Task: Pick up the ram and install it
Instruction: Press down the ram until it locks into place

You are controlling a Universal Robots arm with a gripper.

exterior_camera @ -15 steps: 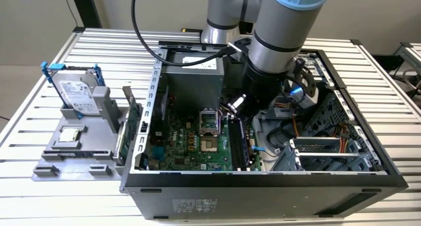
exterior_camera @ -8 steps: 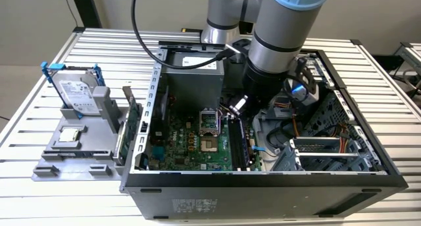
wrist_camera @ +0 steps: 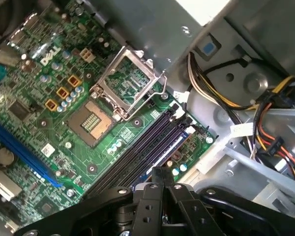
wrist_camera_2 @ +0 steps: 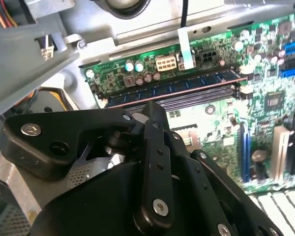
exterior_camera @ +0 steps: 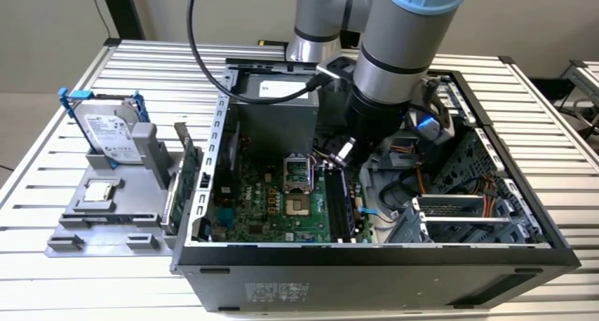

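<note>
The ram (wrist_camera_2: 187, 84) is a thin dark bluish stick standing in the outermost black slot of the motherboard (wrist_camera: 64, 73), next to the case's metal edge; it also shows in the first wrist view (wrist_camera: 169, 146). My gripper (wrist_camera: 162, 171) hovers just above the far end of the slots, its black fingers pressed together with nothing between them. In the second wrist view the gripper (wrist_camera_2: 155, 109) sits close over the slots beside the ram. In the exterior view the gripper (exterior_camera: 339, 153) reaches down into the open computer case (exterior_camera: 374, 258), over the top end of the memory slots (exterior_camera: 339, 202).
An open processor socket (wrist_camera: 125, 81) lies beside the slots. Bundled power cables (wrist_camera: 265, 103) and drive bays crowd the case's other side. On the exterior view's left a grey tray (exterior_camera: 103, 226) holds a hard drive (exterior_camera: 108, 135), a processor chip (exterior_camera: 98, 191) and a green expansion card (exterior_camera: 184, 174).
</note>
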